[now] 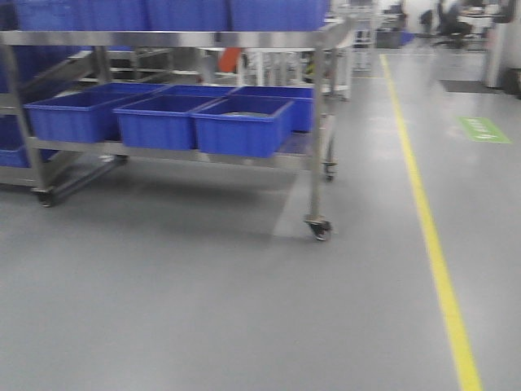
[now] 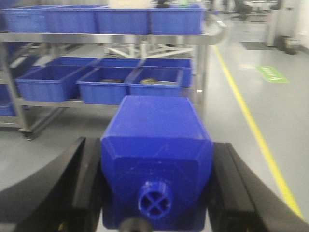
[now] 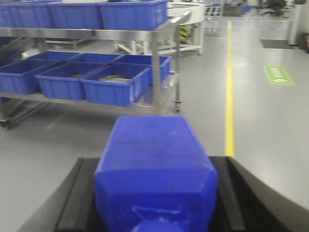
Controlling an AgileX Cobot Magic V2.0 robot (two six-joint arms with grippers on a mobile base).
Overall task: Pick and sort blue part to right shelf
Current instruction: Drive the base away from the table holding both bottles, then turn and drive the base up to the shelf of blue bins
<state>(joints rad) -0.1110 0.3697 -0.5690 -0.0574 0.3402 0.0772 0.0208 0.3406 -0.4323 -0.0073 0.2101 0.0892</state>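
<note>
Where the right gripper (image 3: 155,166) presses its black fingers (image 3: 72,198) against both flanks, the blue part (image 3: 154,154) sits clamped, narrow neck nearest the lens. Left gripper (image 2: 157,150) likewise clamps a narrow-necked blue block (image 2: 154,130), neck near. Right shelf (image 1: 163,38) stands far left on the grey floor (image 1: 203,309), blue bins (image 1: 244,126) on both tiers, well apart from both held pieces. Yellow line (image 1: 431,244) runs to its right.

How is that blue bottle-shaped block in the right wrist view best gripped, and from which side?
Grip the blue part by its square body, coming from the neck end so the fingers press its two flat, parallel side walls, as the right gripper does here. The sloped shoulders would probably let pads slide off.
</note>
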